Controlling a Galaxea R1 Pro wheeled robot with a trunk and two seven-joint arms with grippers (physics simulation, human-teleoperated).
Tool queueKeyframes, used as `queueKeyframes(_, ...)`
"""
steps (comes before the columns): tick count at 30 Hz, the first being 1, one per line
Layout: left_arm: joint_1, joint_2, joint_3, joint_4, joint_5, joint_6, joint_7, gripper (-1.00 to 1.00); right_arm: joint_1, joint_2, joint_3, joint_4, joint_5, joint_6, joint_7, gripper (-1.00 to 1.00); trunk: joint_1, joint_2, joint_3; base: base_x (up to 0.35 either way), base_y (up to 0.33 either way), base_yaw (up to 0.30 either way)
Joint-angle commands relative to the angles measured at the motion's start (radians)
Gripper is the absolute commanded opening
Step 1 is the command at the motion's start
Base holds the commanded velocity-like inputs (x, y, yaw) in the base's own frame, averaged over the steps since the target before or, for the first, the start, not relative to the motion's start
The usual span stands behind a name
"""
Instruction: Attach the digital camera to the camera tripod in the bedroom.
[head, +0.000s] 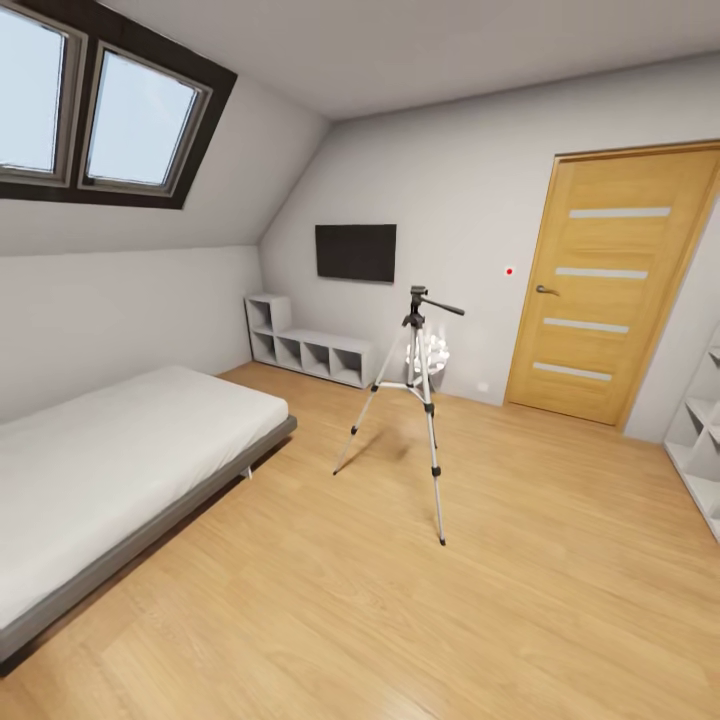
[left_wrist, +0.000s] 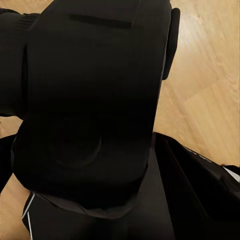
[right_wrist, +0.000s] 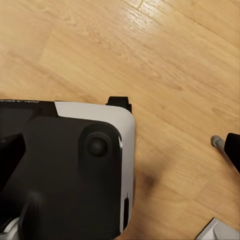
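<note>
Hands: grip state cannot tell | camera tripod (head: 419, 390) stands mid-floor ahead, between bed (head: 120, 470) and door (head: 615, 285)

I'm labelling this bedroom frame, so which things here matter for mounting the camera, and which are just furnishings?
For the job:
- camera tripod, standing on the wood floor mid-room, its head bare

Just furnishings:
- bed
- wall TV
- low cube shelf
- wooden door
- skylight
</note>
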Motion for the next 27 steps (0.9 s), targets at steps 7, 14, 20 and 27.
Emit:
queueKeyframes(7,0.008,0.001,-0.008,0.0,0.007,-0.036,0.001,-1.0,0.005,0.0,-0.008,0.003,0.01,0.001,0.002,1.0,-0.019,0.034,0.014,0.0,0.0,0.0)
queueKeyframes(14,0.011,0.0,-0.009,0.0,0.007,-0.082,0.001,-1.0,0.034,0.011,-0.008,0.003,0.01,-0.001,0.0,1.0,-0.019,0.034,0.014,0.0,0.0,0.0)
queueKeyframes(20,0.011,-0.001,-0.01,0.0,0.007,-0.089,0.001,-1.0,0.038,0.014,-0.008,0.003,0.01,-0.003,-0.075,1.0,-0.019,0.034,0.014,0.0,0.0,0.0)
queueKeyframes(27,0.011,-0.005,-0.01,0.0,0.005,-0.089,0.001,-1.0,0.052,0.045,-0.008,0.003,0.011,-0.002,-0.187,1.0,-0.019,0.034,0.014,0.0,0.0,0.0)
